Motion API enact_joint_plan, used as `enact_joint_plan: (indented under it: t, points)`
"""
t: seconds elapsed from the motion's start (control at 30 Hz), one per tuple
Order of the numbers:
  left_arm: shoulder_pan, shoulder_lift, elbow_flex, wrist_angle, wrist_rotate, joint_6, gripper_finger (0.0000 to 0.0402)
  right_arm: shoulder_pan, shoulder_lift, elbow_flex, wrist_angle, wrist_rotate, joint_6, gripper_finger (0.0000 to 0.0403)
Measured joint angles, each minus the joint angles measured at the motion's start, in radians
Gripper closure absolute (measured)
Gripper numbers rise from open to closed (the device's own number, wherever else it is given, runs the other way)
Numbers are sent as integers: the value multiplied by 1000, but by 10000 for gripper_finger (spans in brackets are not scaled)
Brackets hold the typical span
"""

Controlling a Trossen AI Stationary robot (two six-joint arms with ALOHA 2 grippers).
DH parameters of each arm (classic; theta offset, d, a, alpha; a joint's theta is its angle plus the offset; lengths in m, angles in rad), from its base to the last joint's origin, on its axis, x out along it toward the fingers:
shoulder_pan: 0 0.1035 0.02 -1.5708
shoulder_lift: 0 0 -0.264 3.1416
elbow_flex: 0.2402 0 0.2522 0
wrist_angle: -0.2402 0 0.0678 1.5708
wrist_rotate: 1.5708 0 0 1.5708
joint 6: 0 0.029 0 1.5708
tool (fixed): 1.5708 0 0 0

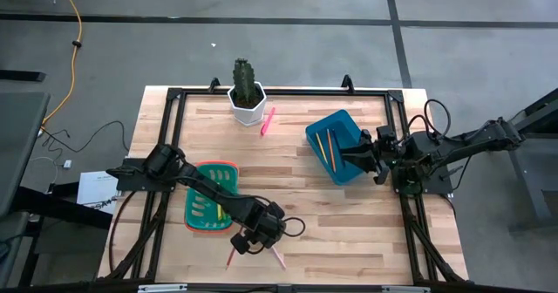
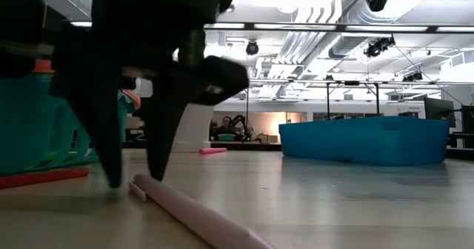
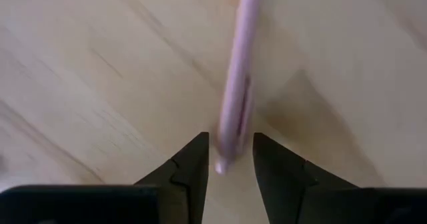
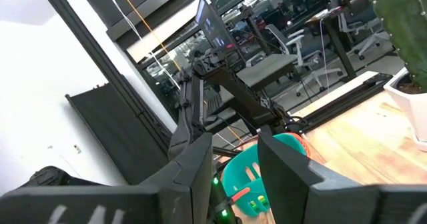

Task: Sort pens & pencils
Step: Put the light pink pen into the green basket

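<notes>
A pale salmon pencil (image 3: 235, 84) lies flat on the wood near the table's front edge, also seen in the low view (image 2: 192, 216). My left gripper (image 3: 230, 164) points down over the pencil's end, open, one finger on either side of it; I see a gap on each side. A red pencil (image 1: 230, 256) lies on the table to its left. Green and yellow pens (image 1: 209, 208) lie in the teal tray (image 1: 214, 165). Two pencils (image 1: 324, 148) lie in the blue bin (image 1: 344, 123). My right gripper (image 4: 235, 157) waits open at the bin's right side.
A hot-pink pen (image 1: 267, 120) lies on the table beside a white pot with a cactus (image 1: 247, 97) at the far edge. The black frame (image 1: 279, 90) runs round the tabletop. Bare wood lies between the tray and the bin.
</notes>
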Motion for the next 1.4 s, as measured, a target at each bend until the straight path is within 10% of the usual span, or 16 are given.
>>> enact_joint_plan:
  t: [1.1,1.4]
  points:
    - [0,8,-1,21,4,-8,297,0,0,0,3,0,-1,293]
    - [0,8,-1,24,38,-8,353,0,0,0,3,1,-3,293]
